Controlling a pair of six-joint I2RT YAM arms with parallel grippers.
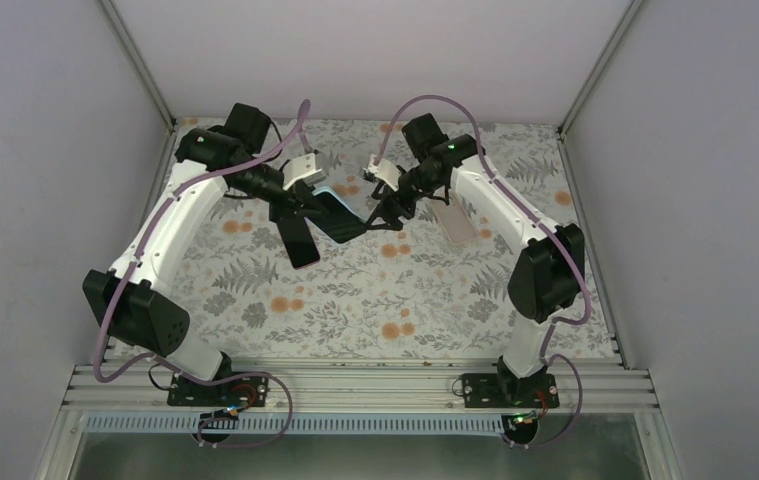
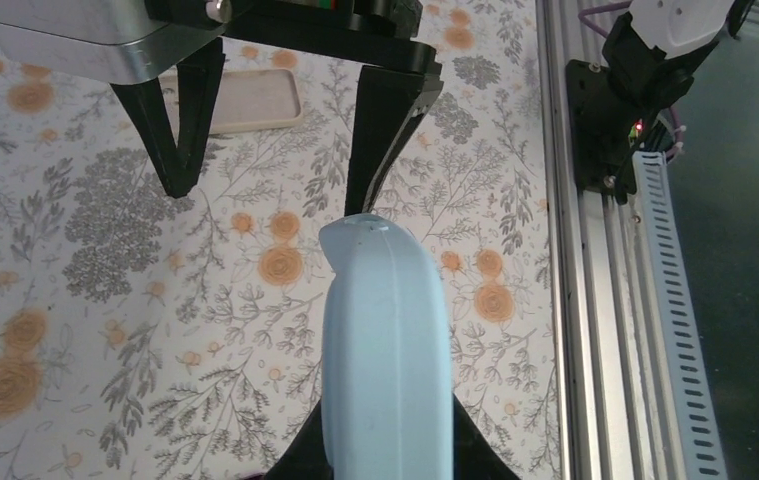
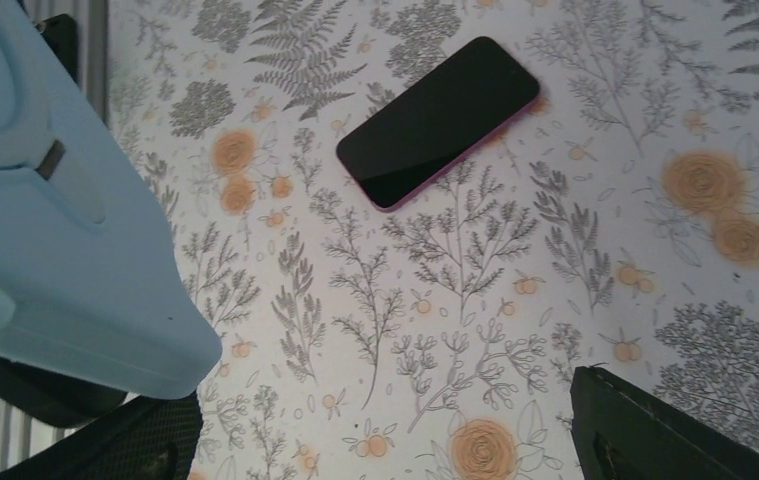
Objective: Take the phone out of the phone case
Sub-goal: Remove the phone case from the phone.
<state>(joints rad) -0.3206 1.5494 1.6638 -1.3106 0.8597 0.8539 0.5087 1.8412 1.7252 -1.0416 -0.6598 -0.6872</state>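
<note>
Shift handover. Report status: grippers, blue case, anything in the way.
Left gripper shut on blue case, held off table. Right gripper open at case's far end. Dark phone and beige case lie aside on table.

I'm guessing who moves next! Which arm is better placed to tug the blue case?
Right. The right pincer is open and empty, close by the tip of the light blue rubbery phone case. The left pincer is shut, holding that case.

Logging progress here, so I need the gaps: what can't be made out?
What, if anything, the blue case holds: left wrist shows only its outside, right wrist crops it at the edge, top view is too small.
Beige case: left wrist, partly behind the right gripper.
</note>
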